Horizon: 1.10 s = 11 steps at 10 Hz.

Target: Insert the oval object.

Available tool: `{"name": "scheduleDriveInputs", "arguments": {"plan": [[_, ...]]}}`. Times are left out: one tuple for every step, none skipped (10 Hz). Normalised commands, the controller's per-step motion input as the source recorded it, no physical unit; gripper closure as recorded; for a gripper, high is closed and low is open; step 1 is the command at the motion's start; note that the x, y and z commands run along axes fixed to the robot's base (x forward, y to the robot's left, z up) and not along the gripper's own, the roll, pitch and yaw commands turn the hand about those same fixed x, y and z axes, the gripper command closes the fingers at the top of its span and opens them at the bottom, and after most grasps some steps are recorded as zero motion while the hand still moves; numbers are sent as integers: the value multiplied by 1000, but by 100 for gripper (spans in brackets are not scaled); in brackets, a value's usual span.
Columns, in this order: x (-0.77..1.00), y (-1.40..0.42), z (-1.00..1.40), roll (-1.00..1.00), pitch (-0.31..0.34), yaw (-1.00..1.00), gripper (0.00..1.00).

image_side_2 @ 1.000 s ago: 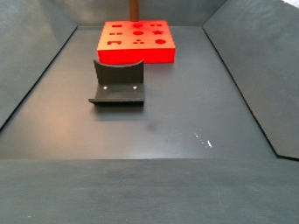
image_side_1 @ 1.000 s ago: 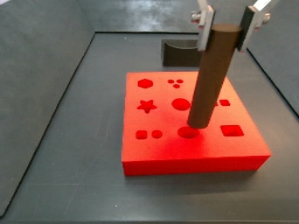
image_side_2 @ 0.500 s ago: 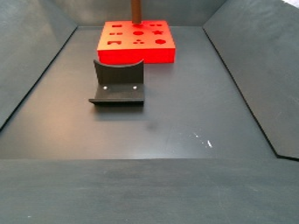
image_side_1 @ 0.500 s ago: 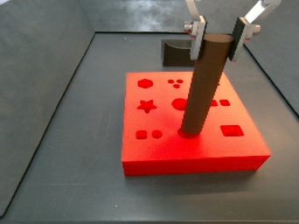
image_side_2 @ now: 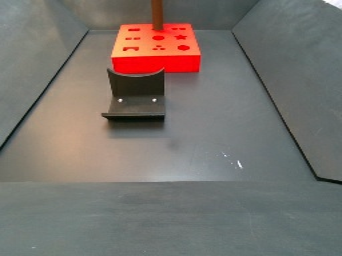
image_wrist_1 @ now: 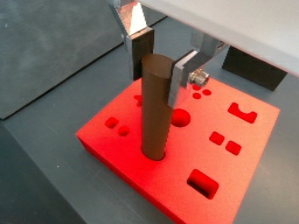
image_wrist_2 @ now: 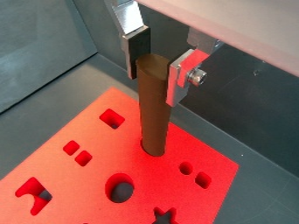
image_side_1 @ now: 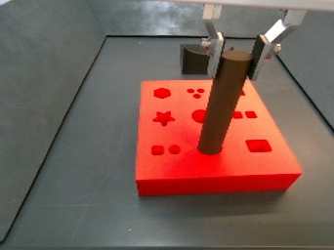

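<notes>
The oval object [image_side_1: 222, 103], a long brown rod, stands upright with its lower end in a hole near the front of the red block [image_side_1: 216, 174]. It shows in both wrist views [image_wrist_1: 156, 105] [image_wrist_2: 153, 105] and at the far end in a side view [image_side_2: 156, 12]. My gripper [image_side_1: 243, 49] is closed on the rod's top, one silver finger on each side. In both wrist views [image_wrist_1: 162, 74] [image_wrist_2: 158, 74] the fingers straddle the rod's top end. The red block [image_wrist_1: 117, 153] [image_wrist_2: 56, 171] [image_side_2: 158, 62] has several shaped holes.
The fixture [image_side_2: 135, 95] stands on the dark floor in front of the red block in a side view, and behind the block in a side view [image_side_1: 196, 59]. Grey walls enclose the floor on the sides.
The rod has dropped lower into the block's hole. My gripper has stayed closed on it and moved down with it.
</notes>
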Motion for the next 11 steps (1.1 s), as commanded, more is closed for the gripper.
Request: {"name": "scheduleDriveInputs", "arguments": {"plan": [[0,-74,-214,171,-19,66,100],[-9,-137,-280,231,-57,91,100],[0,-126,-300,210,-54,83,100],[0,-103,-294,187,-36,57,100],[100,-31,-360,99,-27,0,100],[211,0,-494,0,-61,0,100],[263,0,-551,-3,-24,0,100],[283,0,-600,-7,-3,-23,100],[137,0,-529,0,-6,0,100],[9,0,-71,39,0,0,100],[0,0,0,0,0,0,100]]}}
